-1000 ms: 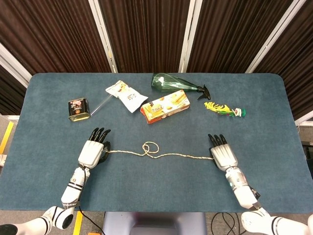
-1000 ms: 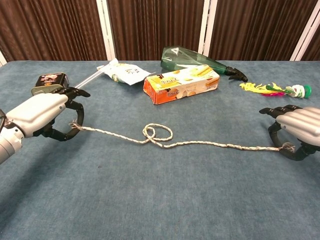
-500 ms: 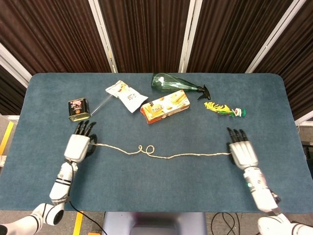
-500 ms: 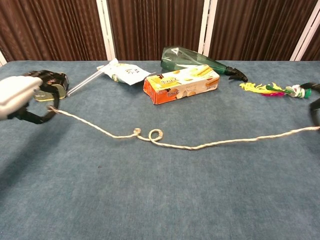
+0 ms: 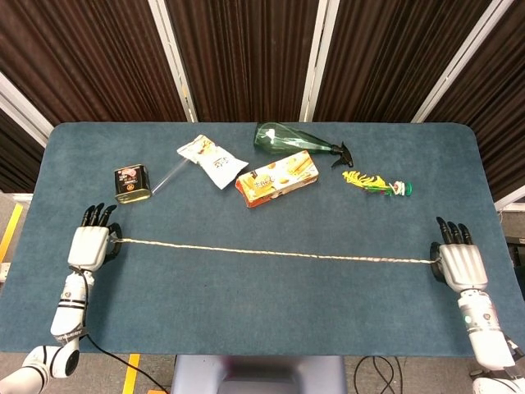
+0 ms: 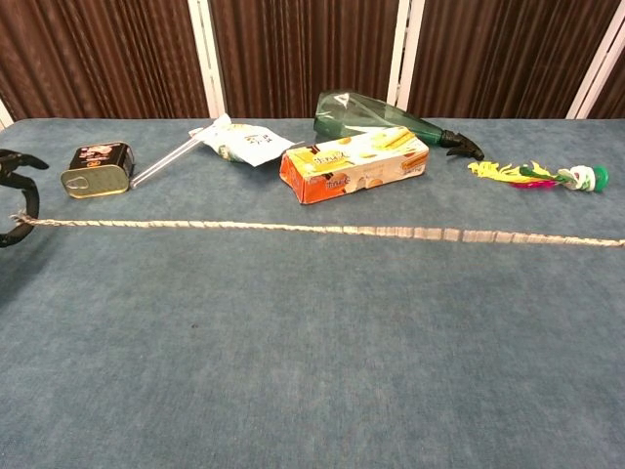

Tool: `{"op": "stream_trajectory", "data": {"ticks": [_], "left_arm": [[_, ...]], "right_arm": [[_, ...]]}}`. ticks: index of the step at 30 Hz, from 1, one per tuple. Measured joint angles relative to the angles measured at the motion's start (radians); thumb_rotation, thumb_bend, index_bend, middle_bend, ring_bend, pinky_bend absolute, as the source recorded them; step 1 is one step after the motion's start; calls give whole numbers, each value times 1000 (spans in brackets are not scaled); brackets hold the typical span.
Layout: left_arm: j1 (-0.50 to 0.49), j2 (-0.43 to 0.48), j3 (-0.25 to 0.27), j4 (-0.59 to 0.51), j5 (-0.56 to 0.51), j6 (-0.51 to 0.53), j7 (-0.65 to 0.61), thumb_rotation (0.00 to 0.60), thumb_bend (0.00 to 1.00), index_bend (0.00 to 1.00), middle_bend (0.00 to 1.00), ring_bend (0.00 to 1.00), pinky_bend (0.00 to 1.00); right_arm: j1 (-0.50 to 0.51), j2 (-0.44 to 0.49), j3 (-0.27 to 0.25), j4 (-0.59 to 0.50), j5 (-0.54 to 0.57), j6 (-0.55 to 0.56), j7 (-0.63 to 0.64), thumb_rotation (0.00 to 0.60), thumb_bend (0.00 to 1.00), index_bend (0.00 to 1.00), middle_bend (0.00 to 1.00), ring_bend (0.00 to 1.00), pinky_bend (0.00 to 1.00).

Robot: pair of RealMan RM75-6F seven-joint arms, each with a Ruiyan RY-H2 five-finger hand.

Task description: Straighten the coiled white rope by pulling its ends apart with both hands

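The white rope (image 5: 271, 254) (image 6: 312, 231) runs in one taut, nearly straight line across the blue table, with no loop left in it. My left hand (image 5: 91, 244) pinches its left end near the table's left edge; only the fingertips (image 6: 18, 200) show in the chest view. At the far right my right hand (image 5: 458, 261) grips the other end, knuckles up. The chest view cuts that hand off, and the rope runs out past the right border.
Behind the rope lie a small tin can (image 5: 131, 183), a white snack bag (image 5: 210, 159), an orange biscuit box (image 5: 276, 178), a green spray bottle (image 5: 294, 140) and a yellow-green feather toy (image 5: 376, 184). The table's left and right edges are close to both hands.
Both hands moved outward, the left to the left and the right to the right. The small loop in the rope's middle pulled out and the rope went straight.
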Motion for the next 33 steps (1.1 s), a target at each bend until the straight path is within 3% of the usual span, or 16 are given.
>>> {"op": "stream_trajectory", "data": {"ticks": [13,25,27,28,30,31,33], "left_arm": [[3,-66,13,139,-1,-54,-91,600,430,616,118,0,84],[-1,-101,31,193,18,-81,-124,600,430,590,115,0,84],[-1,-103,32,197,19,-85,-126,600,430,472,105,0,85],[-1,-103,32,197,19,-88,-126,600,430,382,97,0,85],[-1,-101,31,196,17,-96,-128,600,430,158,71,0,82],[-1,-98,31,194,14,-105,-128,600,428,56,49,0,78],[-1,-90,31,186,10,-123,-125,600,427,0,10,0,74]], "right_arm": [[16,-78,3,73,11,-78,0,600,602,744,63,0,0],[36,-138,-1,130,14,-132,-21,600,602,622,64,0,0],[36,-138,0,131,20,-139,-27,600,602,491,51,0,0],[37,-135,0,129,25,-146,-31,600,602,413,39,0,0],[39,-123,-1,117,39,-164,-50,600,586,152,3,0,0],[39,-116,-1,111,45,-169,-59,600,565,90,0,0,0],[40,-100,-2,96,64,-183,-84,600,492,1,0,0,0]]}}
